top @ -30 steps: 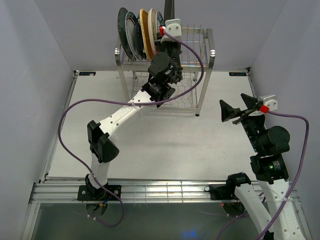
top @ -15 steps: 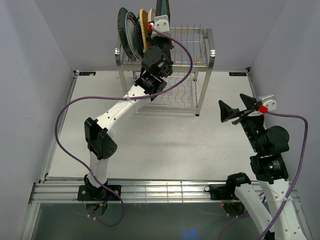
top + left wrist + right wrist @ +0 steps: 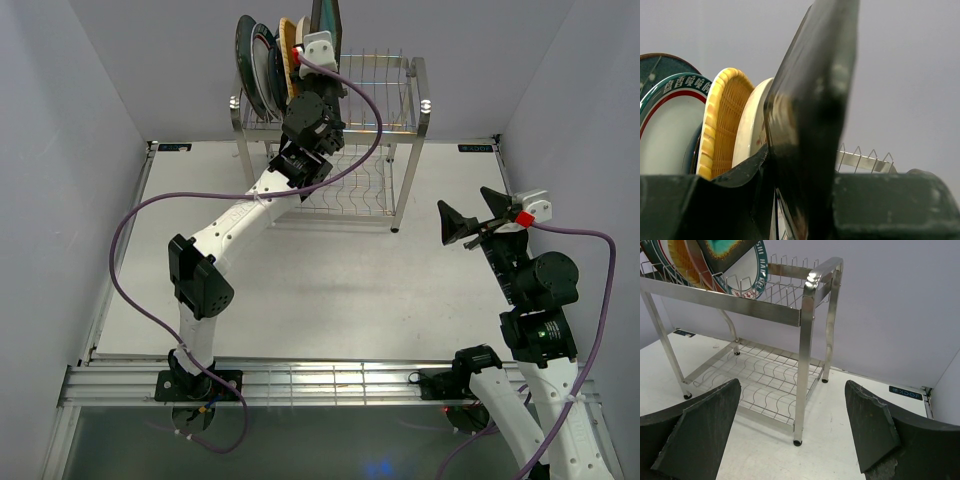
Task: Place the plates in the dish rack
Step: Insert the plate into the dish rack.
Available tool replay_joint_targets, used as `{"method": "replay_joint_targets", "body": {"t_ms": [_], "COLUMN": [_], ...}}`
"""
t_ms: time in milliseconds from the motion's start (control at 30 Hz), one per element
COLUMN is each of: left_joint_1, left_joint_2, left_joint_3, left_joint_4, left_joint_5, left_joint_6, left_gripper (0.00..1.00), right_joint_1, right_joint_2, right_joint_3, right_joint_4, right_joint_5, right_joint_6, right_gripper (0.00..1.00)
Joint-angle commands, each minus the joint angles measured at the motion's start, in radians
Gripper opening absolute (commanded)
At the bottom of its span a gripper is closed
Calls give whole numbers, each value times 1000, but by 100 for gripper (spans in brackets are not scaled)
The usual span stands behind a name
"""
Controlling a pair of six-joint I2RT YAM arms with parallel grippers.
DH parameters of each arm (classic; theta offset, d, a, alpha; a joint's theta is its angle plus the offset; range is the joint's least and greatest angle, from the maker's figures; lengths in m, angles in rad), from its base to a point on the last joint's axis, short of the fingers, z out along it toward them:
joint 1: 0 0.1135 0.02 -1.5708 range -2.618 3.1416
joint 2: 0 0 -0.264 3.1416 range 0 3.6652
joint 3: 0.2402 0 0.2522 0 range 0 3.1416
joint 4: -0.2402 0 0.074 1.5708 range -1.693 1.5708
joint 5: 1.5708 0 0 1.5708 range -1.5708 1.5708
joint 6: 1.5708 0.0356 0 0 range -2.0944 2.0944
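The dish rack (image 3: 420,100) stands at the back of the table. Several plates stand upright at the left end of its upper tier: a dark teal round one (image 3: 243,50), a white rimmed one (image 3: 262,62) and the orange woven one (image 3: 288,35). My left gripper (image 3: 318,50) is shut on the green square brown-rimmed plate (image 3: 326,15), holding it upright just right of that row. In the left wrist view that plate (image 3: 815,100) is edge-on and dark between my jaws, beside the orange woven plate (image 3: 722,120) and a cream plate (image 3: 752,125). My right gripper (image 3: 478,215) is open and empty, right of the rack.
The right wrist view shows the rack's near post (image 3: 807,340), its wavy lower shelf (image 3: 765,385) and, at the top left, the green square plate (image 3: 722,250) in front of a white teal-rimmed plate (image 3: 750,270). The upper tier's right slots (image 3: 385,70) hold nothing.
My left gripper has moved left along the upper tier with the plate, closer to the row of standing plates. The right arm has not moved.
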Motion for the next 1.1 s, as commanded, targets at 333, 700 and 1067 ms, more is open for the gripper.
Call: {"method": "replay_joint_targets", "body": {"t_ms": [333,700,1067], "left_joint_1": [0,-5,-8], "left_joint_2": [-147,-166,-147], "left_joint_3": [-7,13,143], "left_joint_4": [118,131,136], "left_joint_5": [100,91,111], "left_joint_6": [-102,-51,7], "left_gripper": [0,0,0], "right_joint_1": [13,16,19], "right_joint_2": [2,5,9], "right_joint_3": [1,-1,-1], "right_joint_4": [42,42,42], "right_joint_5": [18,17,14], "right_joint_6": [-15,-15,-15], "right_gripper": [90,90,90]}}
